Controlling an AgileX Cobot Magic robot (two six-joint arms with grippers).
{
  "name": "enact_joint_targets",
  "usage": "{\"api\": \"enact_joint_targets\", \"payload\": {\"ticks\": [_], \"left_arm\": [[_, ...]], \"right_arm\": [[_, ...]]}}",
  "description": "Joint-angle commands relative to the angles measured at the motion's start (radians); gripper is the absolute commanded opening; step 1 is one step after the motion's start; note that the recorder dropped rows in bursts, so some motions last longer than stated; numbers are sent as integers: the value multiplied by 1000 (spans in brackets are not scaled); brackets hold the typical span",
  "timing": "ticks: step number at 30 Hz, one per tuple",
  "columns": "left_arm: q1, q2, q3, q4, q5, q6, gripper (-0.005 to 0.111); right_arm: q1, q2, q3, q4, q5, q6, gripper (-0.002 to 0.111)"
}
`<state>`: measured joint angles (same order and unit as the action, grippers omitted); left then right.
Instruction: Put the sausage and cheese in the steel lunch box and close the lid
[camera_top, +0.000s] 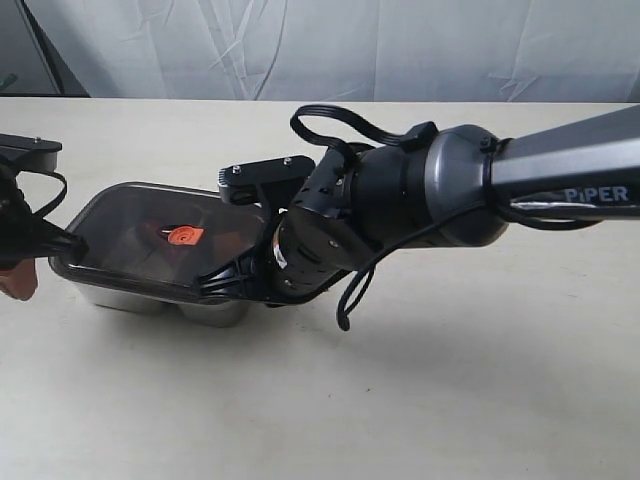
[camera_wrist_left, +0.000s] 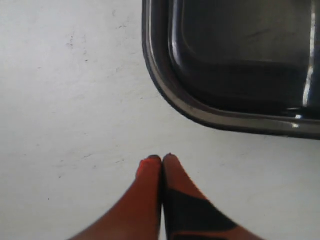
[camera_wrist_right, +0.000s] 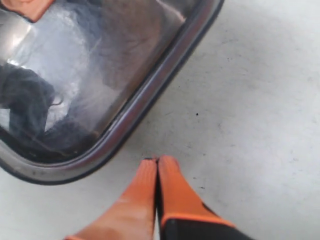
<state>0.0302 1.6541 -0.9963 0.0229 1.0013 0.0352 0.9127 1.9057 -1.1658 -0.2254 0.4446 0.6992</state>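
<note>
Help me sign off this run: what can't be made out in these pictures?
- The sausage and cheese: exterior view, the dark lid shows only vague shapes beneath.
- Lid's right end on the lunch box: exterior view, hidden by the right arm, so full closure is unclear.
- Rest of the lid: both wrist views, cut off by picture edges.

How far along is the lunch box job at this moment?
Done: the lid sits on the steel lunch box, orange valve up. In hand: nothing; the left end effector and right end effector are shut and empty beside the box. Left: perhaps pressing the lid flush; the dark lid hides the contents.
</note>
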Motion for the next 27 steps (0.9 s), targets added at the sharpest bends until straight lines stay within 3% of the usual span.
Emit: {"api": "enact_joint_targets", "payload": {"ticks": [1,13,21,27], "left_arm": [[7,9,-6,-7,-41,-9,0],[7,49,-6,-16,-163,-35,0],[7,49,-6,-23,-159,-35,0],[7,42,-6,-23,-123,-35,0]], "right_arm": [[-6,-11,-4,-16,15,11,0],[-6,-11,-5,-44,9,13,0],[-6,-11,-5,-72,-22,30,0],[-6,-11,-6,-315,75,246,0]]}}
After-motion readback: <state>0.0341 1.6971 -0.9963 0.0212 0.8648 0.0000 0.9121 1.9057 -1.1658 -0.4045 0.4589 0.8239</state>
